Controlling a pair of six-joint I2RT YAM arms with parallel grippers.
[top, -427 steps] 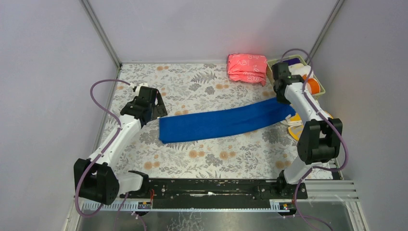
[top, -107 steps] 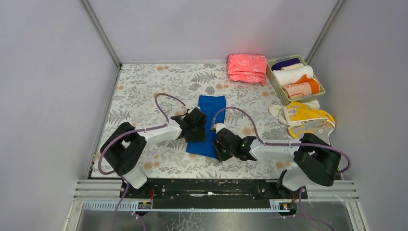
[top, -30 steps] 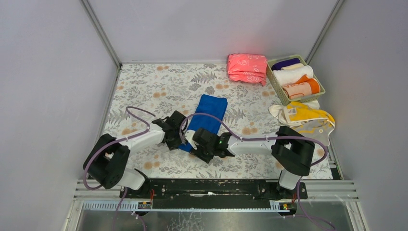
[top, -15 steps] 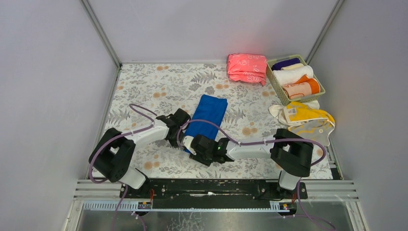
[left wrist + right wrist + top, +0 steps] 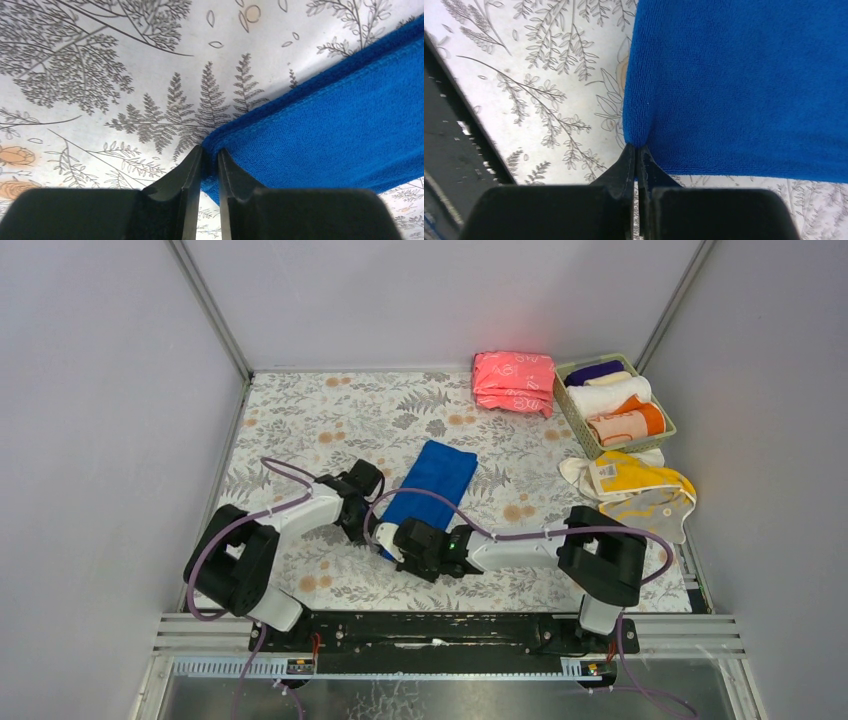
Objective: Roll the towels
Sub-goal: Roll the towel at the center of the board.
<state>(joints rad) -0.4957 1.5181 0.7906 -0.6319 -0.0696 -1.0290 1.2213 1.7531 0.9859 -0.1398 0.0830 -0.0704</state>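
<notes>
1. Left tool (image 5: 210, 165) is pinching the near-left corner of the blue towel (image 5: 340, 125), with its fingers pressed together on the doubled hem.
2. Right tool (image 5: 636, 159) is nipping the neighbouring near corner, its fingers almost meeting around a small pucker of cloth.
3. Blue towel is lying at the middle of the table (image 5: 300, 410), folded into a narrow strip running from 7 o'clock up to 1 o'clock. Both tools are gripping its 7 o'clock end.
4. Rolling seems to be only beginning: the end is being held, but no turn of cloth is showing yet.
5. Next move is likely calling for the left tool to open and back off from its corner.
6. Cloth is looking soft and thick-piled, flat and smooth, with stacked layers showing at the hem.
7. Toward 2 o'clock a basket (image 5: 664, 405) is holding rolled towels (image 5: 620, 397), and a yellow towel (image 5: 640, 480) is lying loose at 3 o'clock.
</notes>
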